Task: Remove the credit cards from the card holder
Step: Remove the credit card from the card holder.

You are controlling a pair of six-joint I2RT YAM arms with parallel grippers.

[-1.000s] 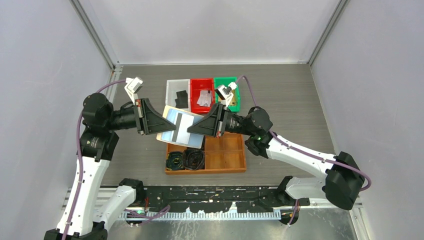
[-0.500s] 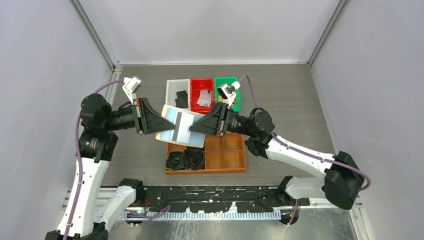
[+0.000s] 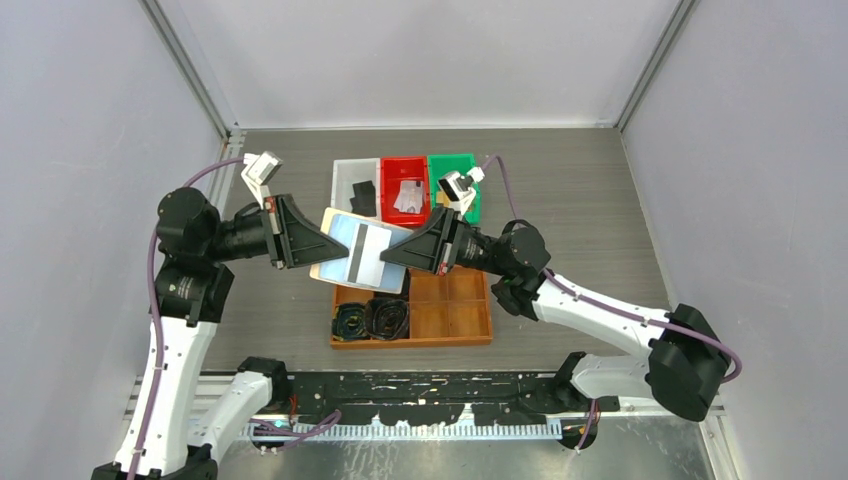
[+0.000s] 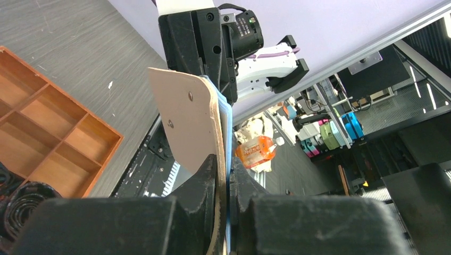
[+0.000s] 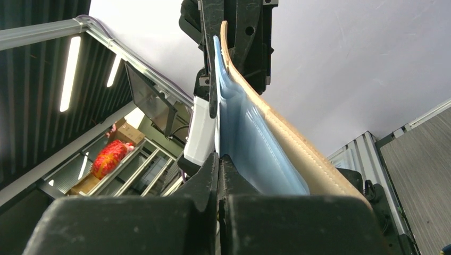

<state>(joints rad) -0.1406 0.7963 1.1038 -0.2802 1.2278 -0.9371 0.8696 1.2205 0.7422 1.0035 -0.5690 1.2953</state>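
The holder (image 3: 338, 232) is suspended in the air between the two grippers, clear of the table (image 3: 580, 200), over the 10 o'clock corner of the tray (image 3: 450, 320). It is opened flat, with the tan cover toward the left arm and the pale blue pockets facing up.

The left gripper (image 3: 322, 245) is applied at the holder's 9 o'clock edge. In the left wrist view the jaws of the left gripper (image 4: 223, 164) are seen closed to a narrow gap, with the tan cover and blue lining of the holder (image 4: 186, 122) clamped between them.

The right gripper (image 3: 388, 257) is applied at the 3 o'clock edge. In the right wrist view the jaws of the right gripper (image 5: 219, 159) are seen fully closed on the blue pocket layer of the holder (image 5: 255, 143). Whether a card is also pinched cannot be told.

A pale card (image 3: 365, 250) with a dark stripe is exposed on the holder's inner face, just at 9 o'clock of the right fingertips.

Coiled belts (image 3: 370, 318) are stored in the tray's 7 o'clock compartments. At 12 o'clock of the tray, a white bin (image 3: 345, 180), a red bin (image 3: 392, 170) and a green bin (image 3: 450, 162) are set in a row. Black cards (image 3: 363, 200) are contained in the white bin and pale cards (image 3: 408, 197) in the red bin.
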